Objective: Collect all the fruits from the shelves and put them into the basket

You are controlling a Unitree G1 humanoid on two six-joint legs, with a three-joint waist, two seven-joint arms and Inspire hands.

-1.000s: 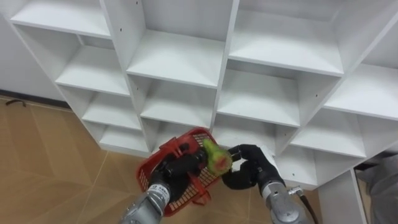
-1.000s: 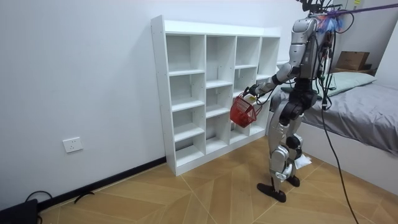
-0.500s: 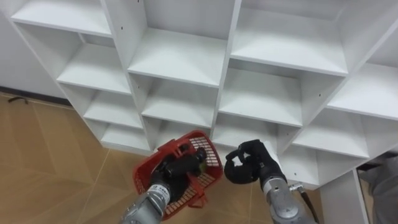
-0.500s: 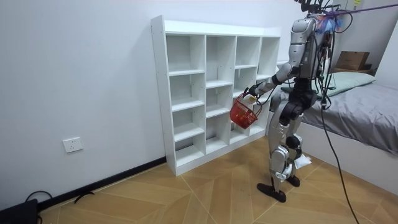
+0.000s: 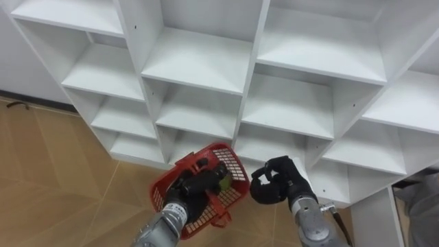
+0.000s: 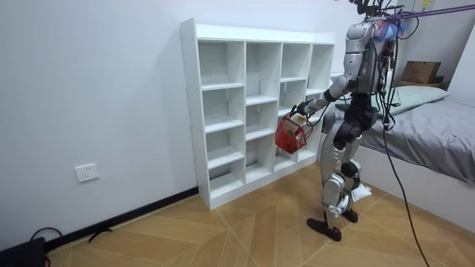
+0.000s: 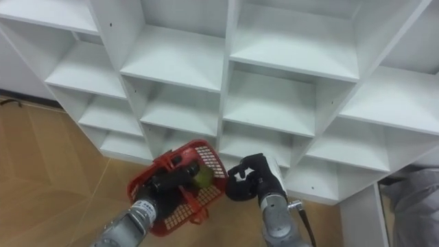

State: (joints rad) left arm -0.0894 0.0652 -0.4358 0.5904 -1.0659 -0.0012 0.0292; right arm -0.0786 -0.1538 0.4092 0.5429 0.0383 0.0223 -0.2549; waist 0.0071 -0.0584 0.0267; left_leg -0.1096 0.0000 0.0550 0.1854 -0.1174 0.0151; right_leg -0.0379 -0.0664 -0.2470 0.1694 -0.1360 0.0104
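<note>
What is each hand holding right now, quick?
Left hand: shut on the red plastic mesh basket, green fruit inside.
Right hand: shut, fingers curled, empty.

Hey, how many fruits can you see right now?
1: a green fruit lying in the red basket that the left robot hand holds by its handle, before the white shelves. More could be hidden in the basket beneath that hand.

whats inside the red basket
A green fruit lies in the red basket by its far rim. The left hand gripping the basket covers much of the inside, so anything under it cannot be seen.
</note>
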